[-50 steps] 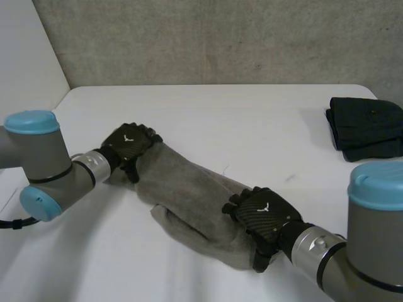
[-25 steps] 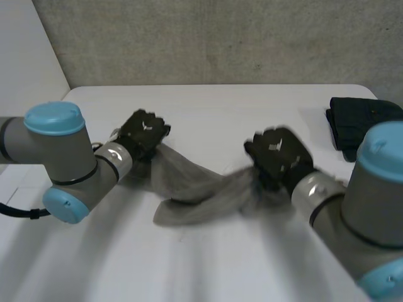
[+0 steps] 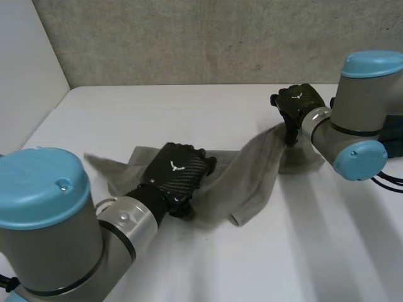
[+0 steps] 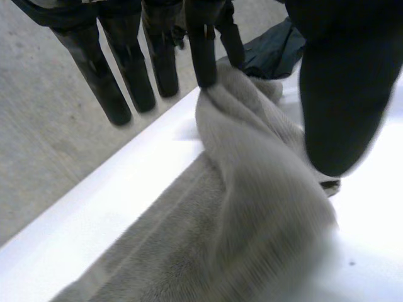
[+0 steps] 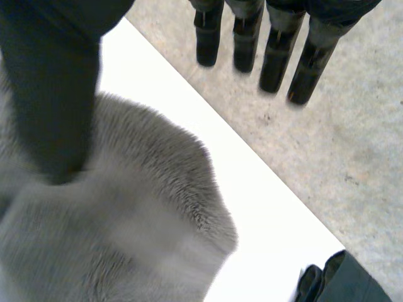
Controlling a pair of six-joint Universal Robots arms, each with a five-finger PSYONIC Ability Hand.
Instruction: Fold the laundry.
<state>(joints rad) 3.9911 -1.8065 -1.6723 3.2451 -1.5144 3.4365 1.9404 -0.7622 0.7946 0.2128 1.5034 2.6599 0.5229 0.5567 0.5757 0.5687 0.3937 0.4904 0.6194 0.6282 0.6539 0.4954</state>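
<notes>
A grey cloth point(image 3: 252, 170) lies stretched across the middle of the white table point(image 3: 189, 107), crumpled and twisted rather than flat. The step in hand looks like the opening one: pulling the piece out between both hands so it can be laid flat before any fold is made.

The left hand point(image 3: 176, 175) sits near the middle of the cloth, close to the robot. In its wrist view a ridge of fabric runs between one finger point(image 4: 203, 50) and the thumb point(image 4: 343, 94), apparently pinched there, while the other fingers point straight out, clear of the cloth.

The right hand point(image 3: 297, 104) is at the far end of the cloth, which rises off the table toward it. In its wrist view the thumb point(image 5: 53, 94) presses into the fabric and the fingers point(image 5: 277, 56) stand straight and free, so the cloth seems pinned by the thumb alone.

A dark garment point(image 5: 352, 277) lies on the table beyond the right hand, well apart from the cloth.

The next move probably calls for even tension from both hands, then lowering the raised end so the twist comes out.
</notes>
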